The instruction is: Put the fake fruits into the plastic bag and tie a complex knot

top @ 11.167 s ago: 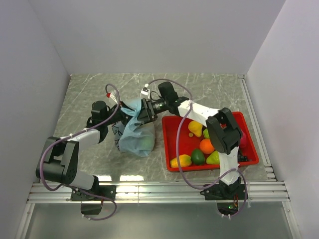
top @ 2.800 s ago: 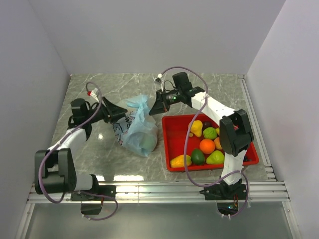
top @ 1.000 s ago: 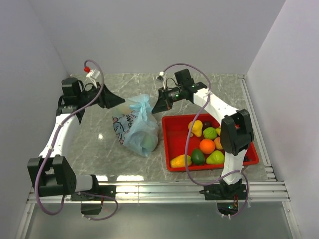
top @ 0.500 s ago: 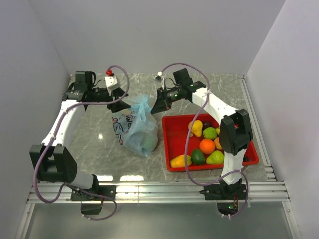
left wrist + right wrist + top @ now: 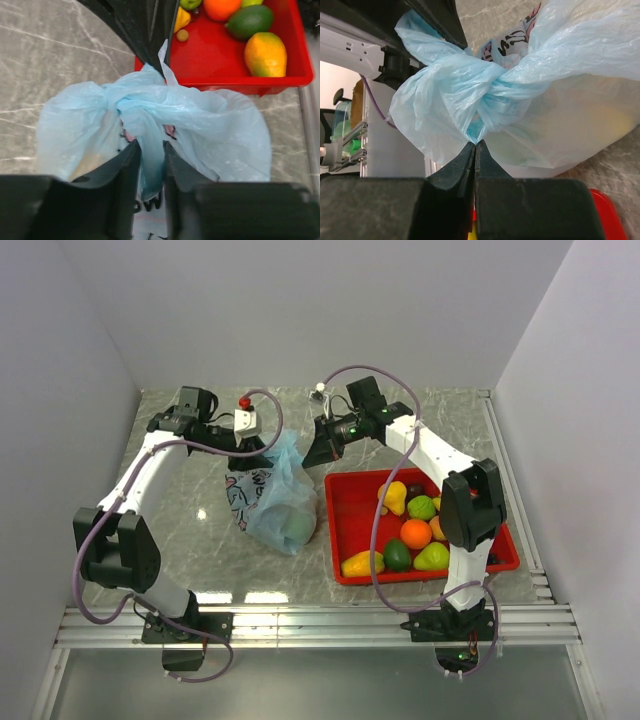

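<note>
The light-blue plastic bag (image 5: 281, 502) lies on the table left of the red tray, its handles twisted into a knot (image 5: 490, 95) on top. My left gripper (image 5: 151, 150) reaches to the bag from the left, jaws drawn in on a blue handle strip below the knot (image 5: 117, 97). My right gripper (image 5: 476, 142) is shut, pinching the bag's other thin end just under the knot. From above, the left gripper (image 5: 264, 448) and right gripper (image 5: 309, 457) flank the knot (image 5: 284, 452). Fake fruits (image 5: 415, 533) lie in the tray; faint shapes show through the bag.
The red tray (image 5: 356, 512) sits right of the bag and holds an orange, green pieces and a yellow-red mango (image 5: 265, 52). White walls close in the marble table on three sides. My right arm's black fingers (image 5: 150, 35) cross the top of the left wrist view.
My left arm has swung back to the bag's top, and its jaws have narrowed around a handle strip. The right gripper has shut on the bag's other thin end.
</note>
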